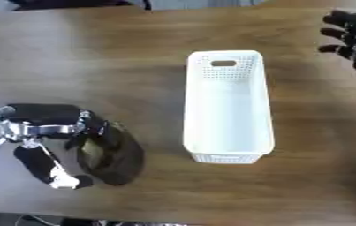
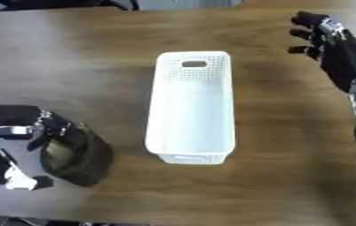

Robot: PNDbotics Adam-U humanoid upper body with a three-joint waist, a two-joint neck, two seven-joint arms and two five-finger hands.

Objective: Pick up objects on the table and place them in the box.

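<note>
Left eye view: white box (image 1: 228, 106) was empty, nothing placed. Left hand (image 1: 61, 129) had fingers curled on dark object (image 1: 112, 155) left of box. Right hand (image 2: 329, 42) idle, fingers relaxed.

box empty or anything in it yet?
Empty. The white box shows only its bare floor; the dark object is outside it on the table, at the left hand.

White perforated plastic box (image 1: 228, 110): rectangular, upright, open-topped, centre of frame, long axis vertical. Dark olive-black object (image 1: 111, 154): lower left of frame, lying on table.
</note>
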